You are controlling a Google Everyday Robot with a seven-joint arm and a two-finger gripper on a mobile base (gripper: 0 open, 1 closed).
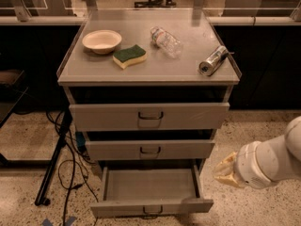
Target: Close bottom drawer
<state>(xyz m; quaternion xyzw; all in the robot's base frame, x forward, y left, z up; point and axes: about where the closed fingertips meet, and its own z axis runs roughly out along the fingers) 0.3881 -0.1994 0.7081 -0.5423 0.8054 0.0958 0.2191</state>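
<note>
No legible text on bottle (165, 40) label or can (213, 60); jaws low right, beside the open bottom drawer (150, 206).

arm (270, 164): white, low at right edge | tool (226, 171): yellowish, pointing left

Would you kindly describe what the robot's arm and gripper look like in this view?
The arm is thick and white, made of rounded cylindrical segments with a faint seam ring between them. The gripper, at the lower right beside the open bottom drawer, is a pale yellowish-tan piece that tapers away from the white wrist. No cables, labels or markings show on either.
</note>
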